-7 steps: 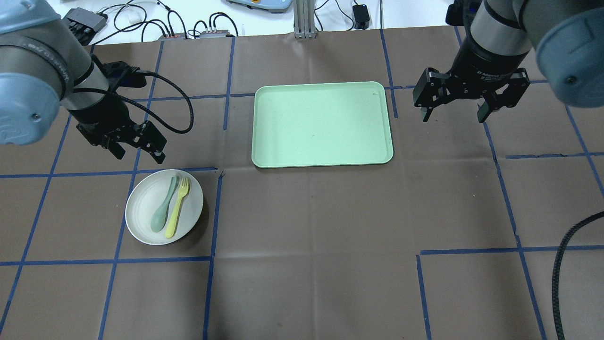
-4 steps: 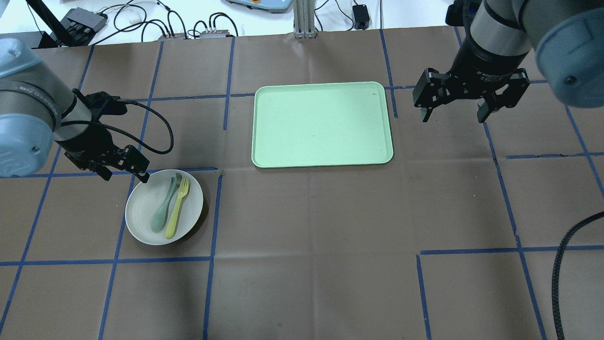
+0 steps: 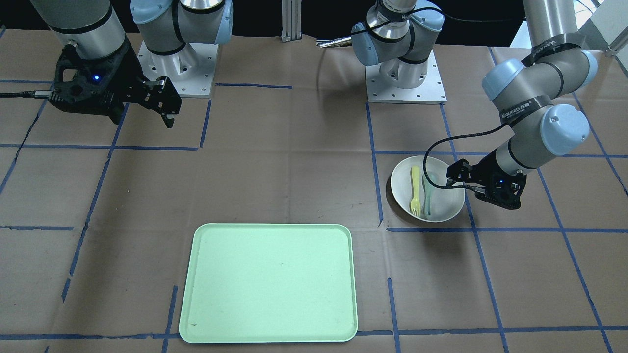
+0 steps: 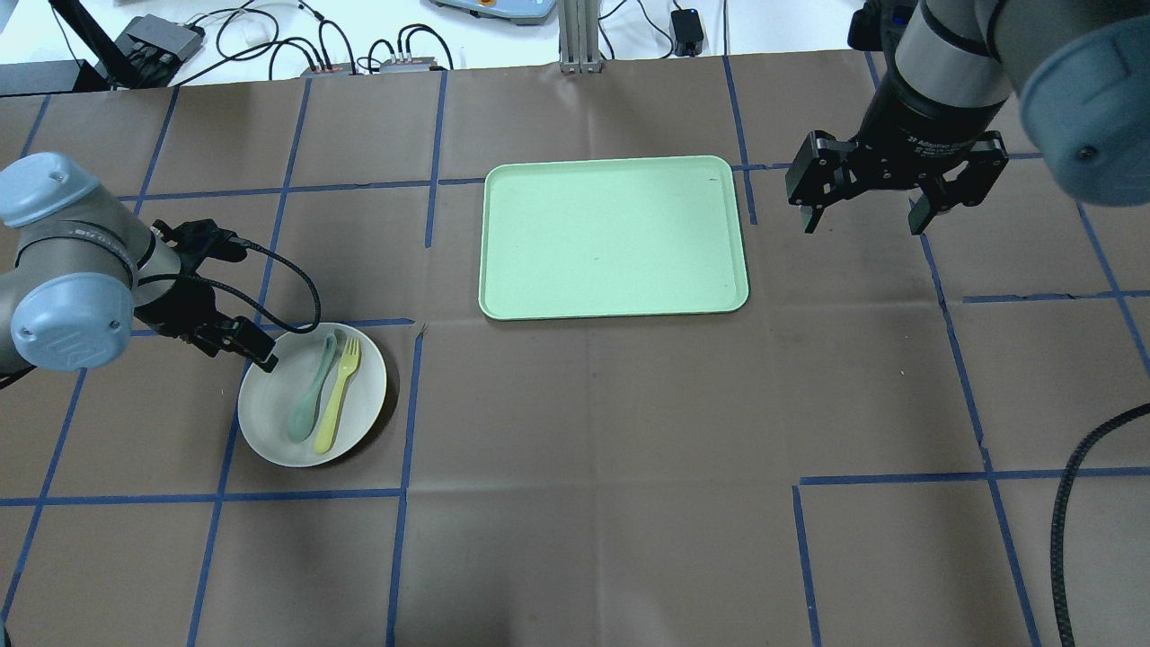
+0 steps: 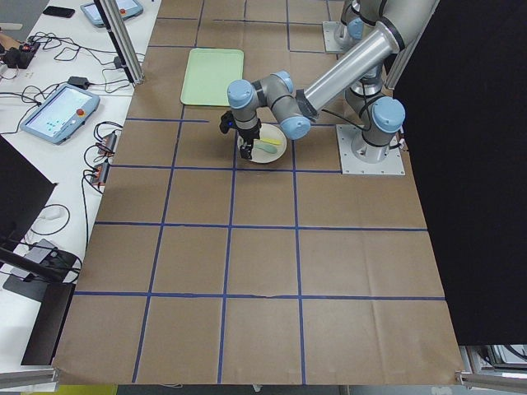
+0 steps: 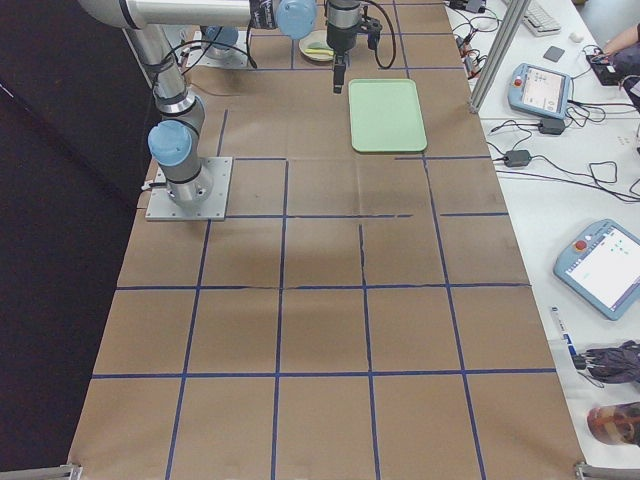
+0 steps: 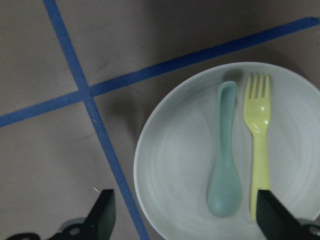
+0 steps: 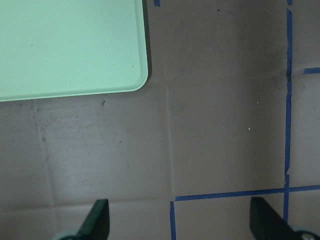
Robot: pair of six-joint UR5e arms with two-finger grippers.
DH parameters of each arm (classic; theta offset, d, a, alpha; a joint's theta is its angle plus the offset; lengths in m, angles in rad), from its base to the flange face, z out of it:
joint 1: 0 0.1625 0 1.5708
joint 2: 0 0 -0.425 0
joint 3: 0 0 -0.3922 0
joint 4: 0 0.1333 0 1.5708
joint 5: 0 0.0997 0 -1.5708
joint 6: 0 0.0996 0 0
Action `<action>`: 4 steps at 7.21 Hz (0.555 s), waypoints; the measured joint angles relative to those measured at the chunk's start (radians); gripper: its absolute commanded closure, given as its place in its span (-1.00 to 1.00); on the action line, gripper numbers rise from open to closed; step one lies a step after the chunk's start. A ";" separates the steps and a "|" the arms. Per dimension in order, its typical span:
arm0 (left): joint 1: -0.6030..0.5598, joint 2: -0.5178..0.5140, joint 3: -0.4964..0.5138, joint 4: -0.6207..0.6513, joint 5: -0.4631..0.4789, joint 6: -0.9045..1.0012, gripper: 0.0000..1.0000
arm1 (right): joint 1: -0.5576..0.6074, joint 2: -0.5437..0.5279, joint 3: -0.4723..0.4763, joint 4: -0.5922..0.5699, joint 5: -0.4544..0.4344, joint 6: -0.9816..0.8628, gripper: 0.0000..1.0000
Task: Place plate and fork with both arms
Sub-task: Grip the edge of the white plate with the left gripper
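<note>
The off-white plate (image 4: 269,422) sits on the table at the left, with the pale-yellow fork (image 4: 339,395) and a grey-green spoon (image 4: 308,393) side by side in it. My left gripper (image 4: 238,352) is open and low at the plate's far-left rim. In the left wrist view (image 7: 185,202) one finger is outside the plate (image 7: 170,165) and the other is over it by the fork's (image 7: 257,135) handle end. The plate (image 3: 444,203) and the left gripper (image 3: 466,186) also show in the front-facing view. My right gripper (image 4: 862,220) is open and empty, above the table to the right of the tray.
A mint-green tray (image 4: 615,235) lies at the far middle of the table; its corner shows in the right wrist view (image 8: 65,45). Blue tape lines cross the brown table cover. Cables and boxes lie beyond the far edge (image 4: 269,40).
My left arm has swung down and toward the near side, bringing its open gripper from behind the plate to the plate's rim. The right arm has not moved.
</note>
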 measured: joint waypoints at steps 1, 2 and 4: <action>0.014 -0.018 -0.002 -0.001 -0.001 0.022 -0.71 | 0.000 -0.001 0.000 0.000 0.000 0.000 -1.00; 0.021 -0.031 -0.003 -0.006 0.000 0.037 -0.50 | 0.000 -0.002 0.000 0.000 0.000 0.001 -1.00; 0.032 -0.051 -0.003 -0.018 -0.001 0.051 -0.43 | 0.000 -0.002 0.000 0.000 0.000 0.001 -1.00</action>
